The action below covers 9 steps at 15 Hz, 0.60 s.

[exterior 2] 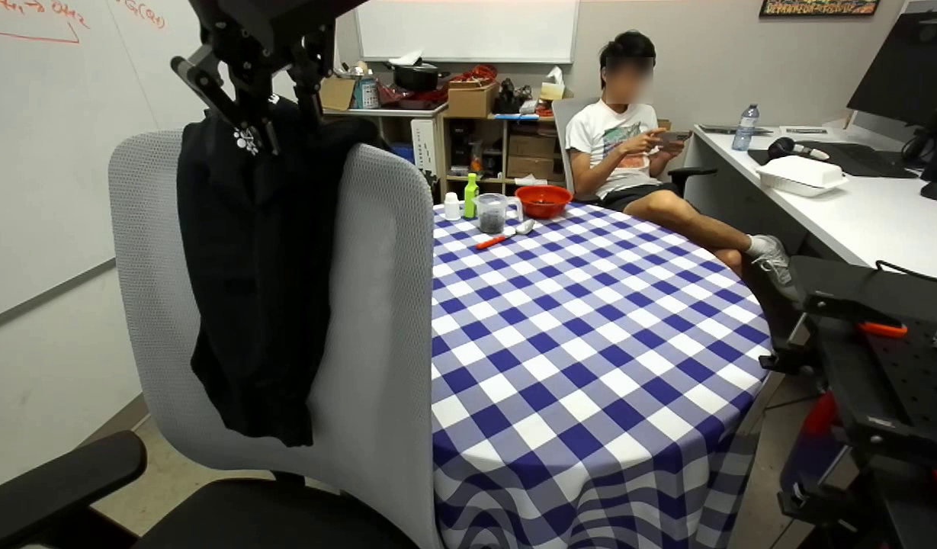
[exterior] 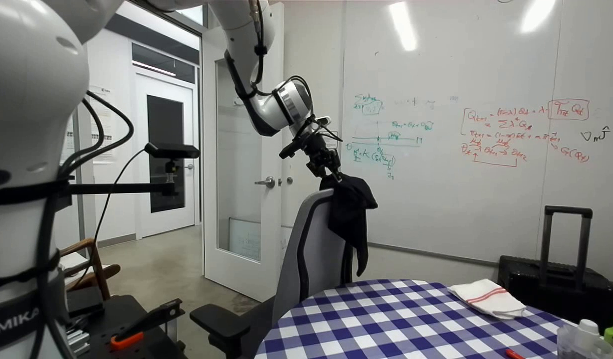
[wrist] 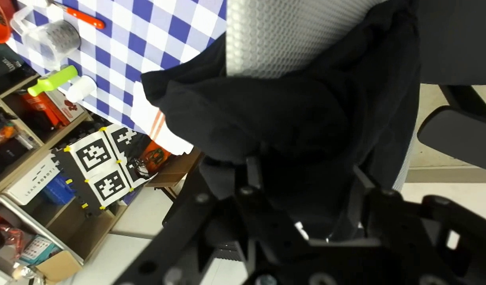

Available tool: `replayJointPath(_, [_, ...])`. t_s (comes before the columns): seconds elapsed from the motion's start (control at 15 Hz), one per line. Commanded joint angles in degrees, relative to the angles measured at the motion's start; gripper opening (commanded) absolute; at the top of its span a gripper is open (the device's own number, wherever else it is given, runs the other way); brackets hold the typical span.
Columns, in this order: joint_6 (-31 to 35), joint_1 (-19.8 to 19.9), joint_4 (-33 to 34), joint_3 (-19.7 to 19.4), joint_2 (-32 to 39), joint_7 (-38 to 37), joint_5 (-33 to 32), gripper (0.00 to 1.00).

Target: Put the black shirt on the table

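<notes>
The black shirt [exterior: 353,214] hangs over the top of a grey office chair's backrest [exterior: 322,254]. In an exterior view the shirt [exterior 2: 255,252] drapes down the backrest [exterior 2: 380,290]; a small white print shows near the top. My gripper [exterior: 331,175] points down at the top of the shirt; it also shows in an exterior view [exterior 2: 294,131]. In the wrist view the fingers [wrist: 306,164] stand wide apart with dark fabric of the shirt [wrist: 282,111] between and beyond them. The table [exterior 2: 590,343] has a blue and white checked cloth and stands beside the chair.
A folded white towel [exterior: 488,299] with red stripes lies on the table. A red bowl [exterior 2: 543,200], a clear measuring cup [exterior 2: 492,213], a green bottle [exterior 2: 470,197], a white bottle [exterior 2: 452,207] and a red-handled spoon [exterior 2: 498,239] stand or lie there. A person [exterior 2: 620,137] sits behind.
</notes>
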<state>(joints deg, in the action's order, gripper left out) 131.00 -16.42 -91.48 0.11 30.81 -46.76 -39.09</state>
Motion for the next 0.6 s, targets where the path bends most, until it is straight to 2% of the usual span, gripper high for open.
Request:
replayJointPath(0.0, [-2.7,-1.11,3.01,-1.5,0.65,-1.58,1.25,0.21])
replayJointPath(0.07, [-3.17,-0.53,2.93,-1.45,0.04,-1.93,2.2,0.12])
replayJointPath(0.2, [-3.51,0.35,2.46,-2.19,-1.66,-2.82,3.41,0.01])
replayJointPath(0.53, [-2.4,3.66,-0.26,-5.64,-10.56,-4.25,4.99,0.02])
